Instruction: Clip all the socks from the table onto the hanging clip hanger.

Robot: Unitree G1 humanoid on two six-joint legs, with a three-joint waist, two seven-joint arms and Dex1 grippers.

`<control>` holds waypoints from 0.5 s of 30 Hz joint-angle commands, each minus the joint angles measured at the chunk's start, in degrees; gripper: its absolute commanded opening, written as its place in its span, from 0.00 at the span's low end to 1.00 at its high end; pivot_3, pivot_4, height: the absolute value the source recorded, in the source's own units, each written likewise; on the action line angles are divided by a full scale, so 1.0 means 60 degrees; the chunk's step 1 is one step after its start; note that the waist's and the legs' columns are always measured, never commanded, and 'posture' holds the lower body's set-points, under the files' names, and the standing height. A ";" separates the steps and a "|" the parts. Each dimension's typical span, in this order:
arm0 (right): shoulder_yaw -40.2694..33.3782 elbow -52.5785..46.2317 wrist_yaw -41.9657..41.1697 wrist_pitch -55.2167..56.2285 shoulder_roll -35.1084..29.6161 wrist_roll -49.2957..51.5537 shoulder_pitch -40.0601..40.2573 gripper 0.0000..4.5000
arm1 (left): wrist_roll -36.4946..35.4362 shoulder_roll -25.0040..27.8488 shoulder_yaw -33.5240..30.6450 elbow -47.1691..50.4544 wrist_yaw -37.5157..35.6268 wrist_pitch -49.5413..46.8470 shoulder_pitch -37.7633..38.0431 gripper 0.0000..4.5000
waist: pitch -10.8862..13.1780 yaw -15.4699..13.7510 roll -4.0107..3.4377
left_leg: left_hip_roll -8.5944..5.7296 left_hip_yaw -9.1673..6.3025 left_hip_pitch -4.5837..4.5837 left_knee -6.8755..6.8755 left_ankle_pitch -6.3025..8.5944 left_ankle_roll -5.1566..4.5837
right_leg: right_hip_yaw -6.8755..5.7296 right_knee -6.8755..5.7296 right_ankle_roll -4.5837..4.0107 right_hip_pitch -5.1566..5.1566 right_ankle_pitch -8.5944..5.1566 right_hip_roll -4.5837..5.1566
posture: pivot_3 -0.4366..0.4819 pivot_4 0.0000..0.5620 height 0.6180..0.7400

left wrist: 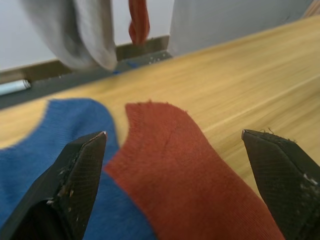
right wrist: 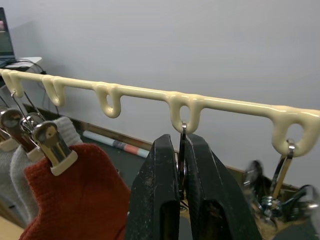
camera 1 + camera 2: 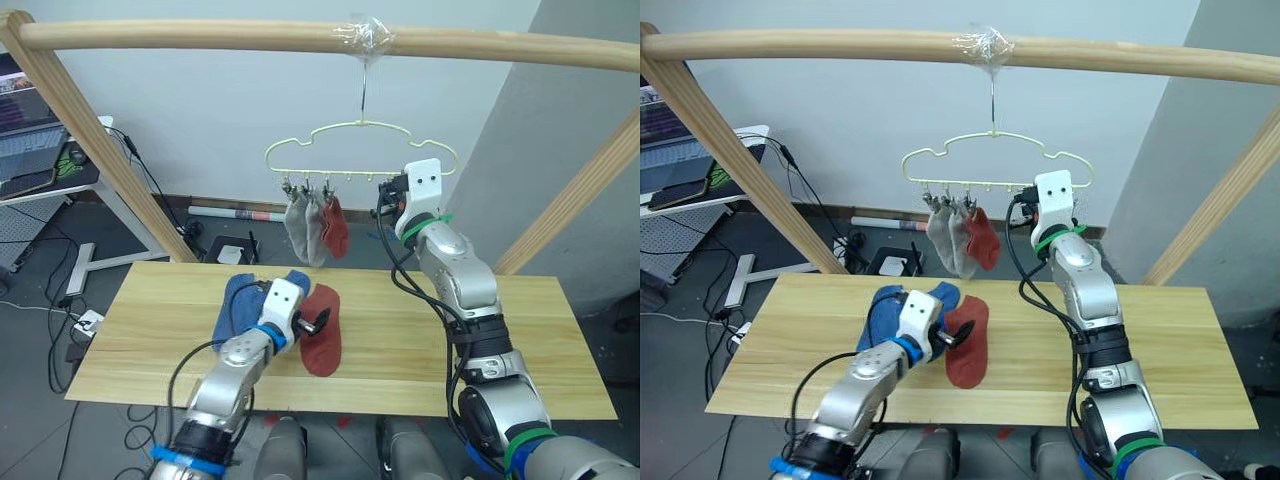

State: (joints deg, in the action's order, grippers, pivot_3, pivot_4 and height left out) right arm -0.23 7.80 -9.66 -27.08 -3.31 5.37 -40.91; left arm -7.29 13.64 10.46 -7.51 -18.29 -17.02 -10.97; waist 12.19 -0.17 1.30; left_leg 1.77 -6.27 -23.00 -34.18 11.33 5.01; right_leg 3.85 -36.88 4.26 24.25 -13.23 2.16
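Now the left tool hangs spread wide over the red sock on the worktop, beside the blue socks. Right tool pinches a clip on the hanger. Risk: grabbing blue fabric along with red.

Three socks hang on hanger above table – three more lie below, side by side.
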 commanded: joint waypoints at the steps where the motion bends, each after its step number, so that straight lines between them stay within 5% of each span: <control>1: 0.0010 -0.0709 0.0064 -0.0258 -0.0018 0.0067 0.0140 0.00 | 0.0407 -0.0349 0.0089 -0.0971 0.0047 0.0691 -0.0458 1.00 | 0.0000 0.0036 0.0000 | 0.0000 0.0001 0.0001 0.0001 0.0000 0.0000 | 0.0001 0.0002 0.0000 0.0000 0.0000 0.0000 | 0.60 0.35 1.00; 15: -0.0082 -0.1246 0.0229 -0.0819 -0.0214 0.0131 0.0347 0.00 | 0.1276 -0.0899 0.0536 -0.3692 -0.0729 0.0357 -0.1009 0.96 | -0.0009 0.0122 -0.0006 | 0.0000 -0.0001 0.0014 0.0005 0.0000 0.0001 | -0.0003 0.0000 0.0035 -0.0015 0.0016 0.0000 | 0.55 0.33 1.00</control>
State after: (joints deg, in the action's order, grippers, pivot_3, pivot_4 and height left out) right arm 0.03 2.38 -8.58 -31.84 -4.28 5.77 -39.05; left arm -0.19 8.65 12.55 -26.82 -21.43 -12.58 -18.52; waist 12.13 0.56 1.26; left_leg 1.77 -6.28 -22.90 -34.15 11.33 5.02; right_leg 3.83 -36.88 4.47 24.14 -13.14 2.16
